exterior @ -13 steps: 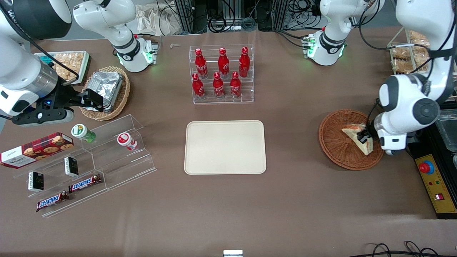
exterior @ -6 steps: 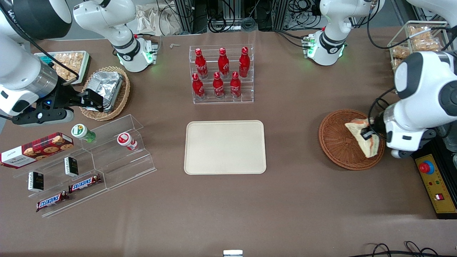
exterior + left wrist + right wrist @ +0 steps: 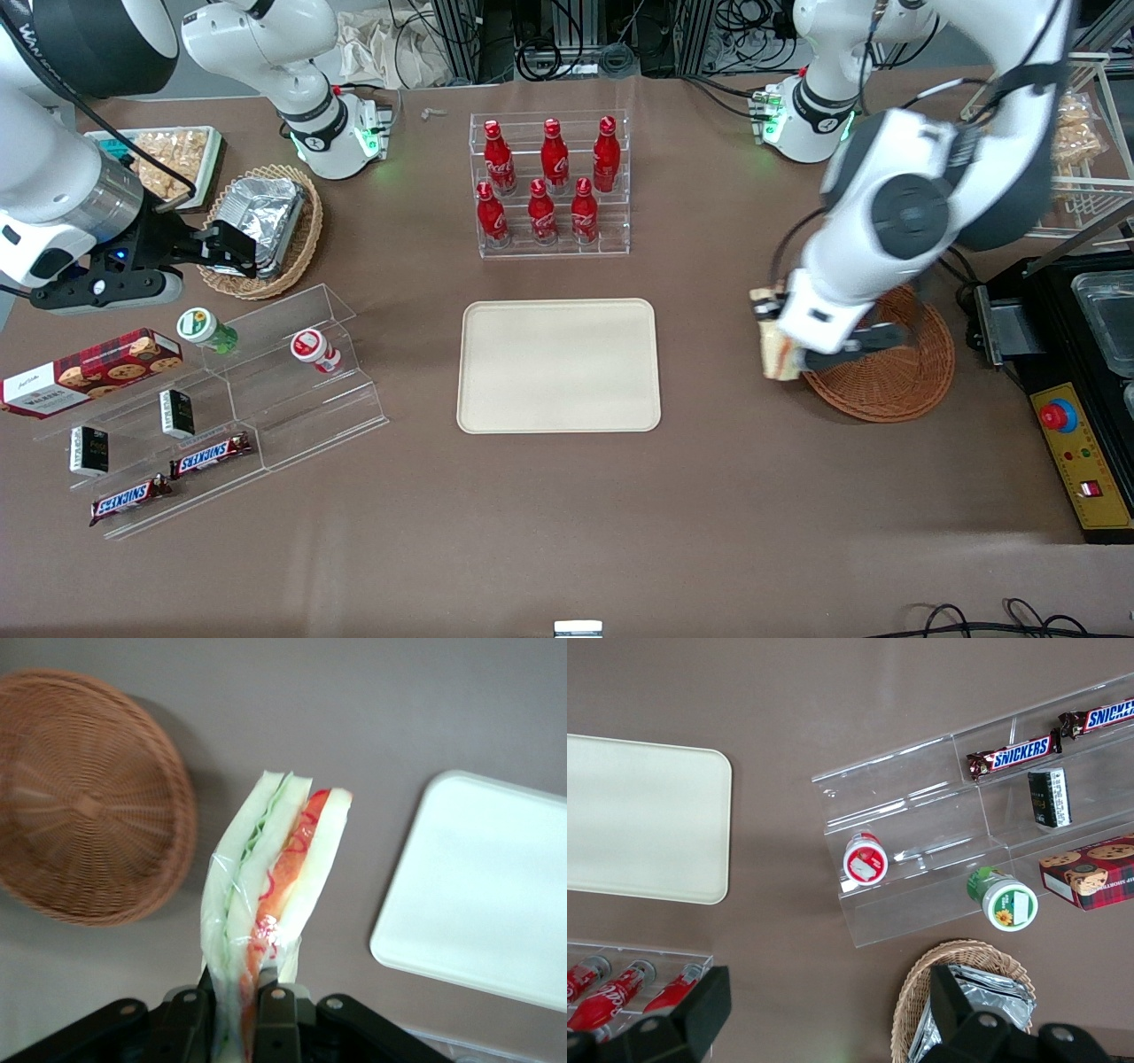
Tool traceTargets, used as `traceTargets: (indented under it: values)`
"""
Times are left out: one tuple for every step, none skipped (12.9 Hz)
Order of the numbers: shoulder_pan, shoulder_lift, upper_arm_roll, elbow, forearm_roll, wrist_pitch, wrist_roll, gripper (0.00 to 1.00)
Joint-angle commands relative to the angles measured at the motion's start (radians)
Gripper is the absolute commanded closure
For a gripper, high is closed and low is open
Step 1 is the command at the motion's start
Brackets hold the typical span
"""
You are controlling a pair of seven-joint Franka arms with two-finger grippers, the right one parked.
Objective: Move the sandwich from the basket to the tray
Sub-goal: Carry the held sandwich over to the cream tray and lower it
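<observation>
My left gripper point(image 3: 769, 341) is shut on the sandwich point(image 3: 776, 353), a plastic-wrapped white-bread wedge with red and green filling. I hold it in the air above the bare table, just off the basket's rim on the side toward the tray. In the left wrist view the sandwich point(image 3: 275, 895) stands upright between my fingers point(image 3: 276, 1014). The reddish-brown wicker basket point(image 3: 895, 381) is empty and partly hidden by my arm; it also shows in the left wrist view point(image 3: 84, 797). The cream-beige tray point(image 3: 558, 365) lies empty at the table's middle and shows in the left wrist view point(image 3: 478, 886).
A clear rack of red bottles point(image 3: 549, 184) stands farther from the front camera than the tray. Clear acrylic shelves point(image 3: 221, 390) with snacks lie toward the parked arm's end. A black control box with a red button point(image 3: 1059, 415) sits at the working arm's end.
My gripper lifted the sandwich out of the basket and carried it toward the tray, past the basket's rim. The basket is now empty.
</observation>
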Motion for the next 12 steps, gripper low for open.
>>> traceTargets:
  values:
    - [-0.101, 0.152, -0.001, 0.081, 0.033, 0.064, -0.027, 1.00]
    - [-0.133, 0.192, -0.001, 0.081, 0.040, 0.123, -0.077, 1.00]
    - [-0.160, 0.236, -0.001, 0.081, 0.068, 0.183, -0.125, 1.00]
    - [-0.175, 0.271, -0.001, 0.081, 0.104, 0.224, -0.157, 1.00]
    - [-0.190, 0.304, -0.001, 0.081, 0.123, 0.258, -0.182, 1.00]
    - [-0.206, 0.328, -0.001, 0.081, 0.126, 0.283, -0.199, 1.00]
    - [-0.219, 0.353, 0.000, 0.083, 0.125, 0.296, -0.207, 1.00]
    - [-0.223, 0.373, 0.000, 0.084, 0.125, 0.321, -0.207, 1.00]
    - [-0.230, 0.384, 0.002, 0.085, 0.125, 0.347, -0.207, 1.00]
    - [-0.238, 0.396, 0.003, 0.085, 0.126, 0.358, -0.208, 1.00]
    - [-0.238, 0.414, 0.003, 0.085, 0.132, 0.366, -0.208, 0.98]
    - [-0.238, 0.428, 0.003, 0.085, 0.157, 0.379, -0.216, 0.97]
